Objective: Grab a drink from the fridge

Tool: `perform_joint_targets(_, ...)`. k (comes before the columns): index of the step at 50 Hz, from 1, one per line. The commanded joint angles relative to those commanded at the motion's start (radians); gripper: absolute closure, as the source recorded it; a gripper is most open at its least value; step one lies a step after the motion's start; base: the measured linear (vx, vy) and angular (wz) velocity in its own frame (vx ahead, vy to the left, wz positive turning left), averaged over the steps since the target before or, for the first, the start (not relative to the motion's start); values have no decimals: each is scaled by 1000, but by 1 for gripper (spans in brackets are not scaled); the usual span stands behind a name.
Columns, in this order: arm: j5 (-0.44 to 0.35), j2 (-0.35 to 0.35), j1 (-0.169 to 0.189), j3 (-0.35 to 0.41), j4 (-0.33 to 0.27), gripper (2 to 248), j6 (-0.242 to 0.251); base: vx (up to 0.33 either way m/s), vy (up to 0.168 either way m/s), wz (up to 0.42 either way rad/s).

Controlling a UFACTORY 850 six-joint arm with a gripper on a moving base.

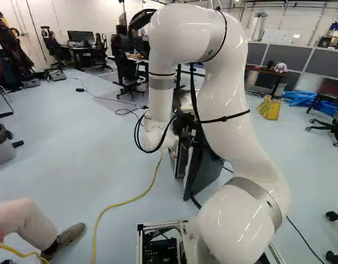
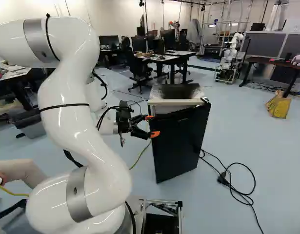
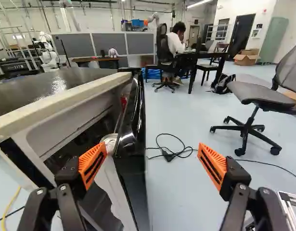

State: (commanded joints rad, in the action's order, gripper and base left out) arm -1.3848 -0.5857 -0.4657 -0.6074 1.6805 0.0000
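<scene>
Fridge (image 1: 211,175) is standing at eleven o'clock from the lowest joint in the left base view, partly hiding behind the white arm (image 1: 226,104). Over to the right base view: the gripper (image 2: 152,126) is pointing towards three o'clock, right by the black door (image 2: 181,144). And the wrist view: the fingers are standing wide apart, gripping nothing, the door's edge running between them, nearer the nine o'clock finger. That door is hanging ajar; in the gap towards eleven, a round silvery top (image 3: 109,138) is showing, a red item (image 3: 123,101) beyond. Whether either is a drink, I cannot tell.
</scene>
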Motion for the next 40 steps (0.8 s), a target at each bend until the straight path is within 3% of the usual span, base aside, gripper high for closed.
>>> perform_joint_targets(25, -45, 20, -25, 67, 55, 3, 0, 0, 0, 0)
perform_joint_targets(40, -59, 29, -15, 107, 86, 3, 0, 0, 0, 0)
